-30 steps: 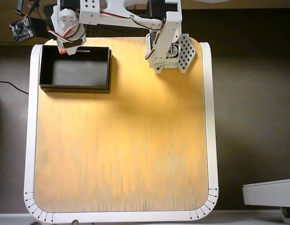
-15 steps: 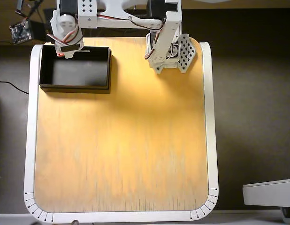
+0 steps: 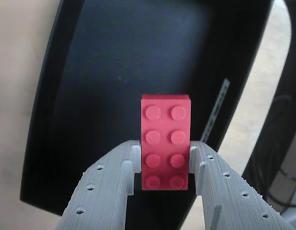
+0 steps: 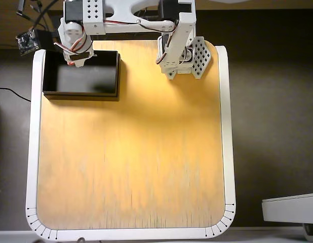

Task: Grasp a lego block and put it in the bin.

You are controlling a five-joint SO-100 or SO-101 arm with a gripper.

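- In the wrist view, the gripper (image 3: 161, 165) is clenching the lego block (image 3: 165, 141) by its long sides, one ribbed grey finger (image 3: 107, 189) pressing each flank.
- The block is facing the camera studs-up, its long axis running straight away from the fingers, far end sticking out past the fingertips.
- It is hanging over the dark floor of the bin (image 3: 57, 76).
- In the overhead view, the arm is reaching over the bin's (image 4: 80, 92) upper rim on the wooden table (image 4: 131, 157); the block is hidden there.

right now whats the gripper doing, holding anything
Gripper: closed on the red lego block, fingers clamping its long sides, above the black bin.
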